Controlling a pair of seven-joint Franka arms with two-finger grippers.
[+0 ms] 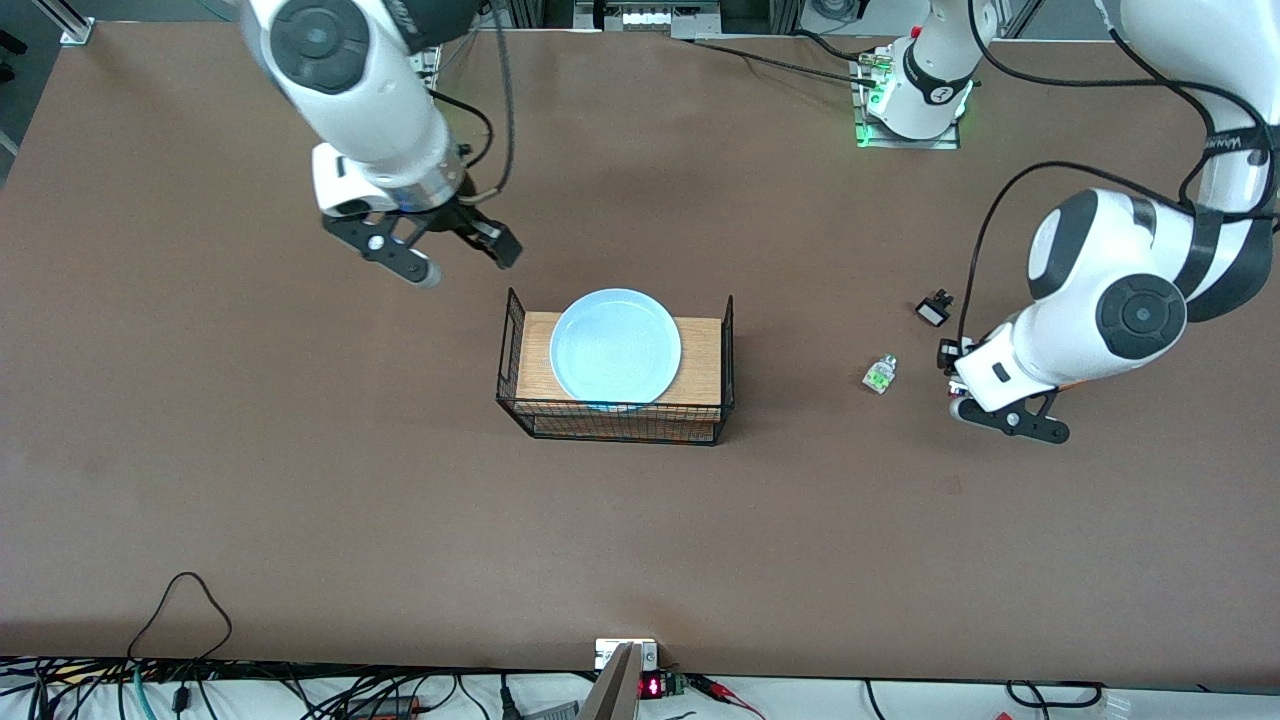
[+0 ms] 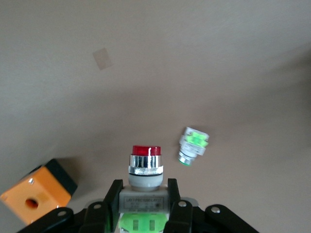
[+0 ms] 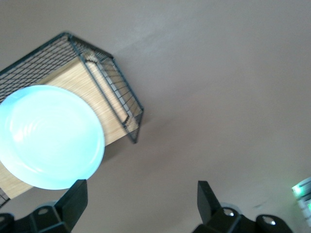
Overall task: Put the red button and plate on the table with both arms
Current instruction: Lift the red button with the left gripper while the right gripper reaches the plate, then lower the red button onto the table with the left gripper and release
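Already my left gripper (image 2: 144,204) is clamped on the red button (image 2: 146,167) over the table (image 1: 300,480); it's light, rigid, gripped by its body. My right gripper (image 1: 440,255) hangs wide open, empty. The plate (image 1: 615,347), glossy and breakable, lies on the basket (image 1: 615,410); I'd pinch its rim.

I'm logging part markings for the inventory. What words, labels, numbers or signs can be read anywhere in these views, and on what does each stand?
Label on the red button's whitish body, held in the left tool: a line of print, too blurred to read.
Lettering on the left arm's cable sleeve: too small to read.
Red lit display at the table's edge nearest the front camera: unreadable.
Plate, wire basket: no text.
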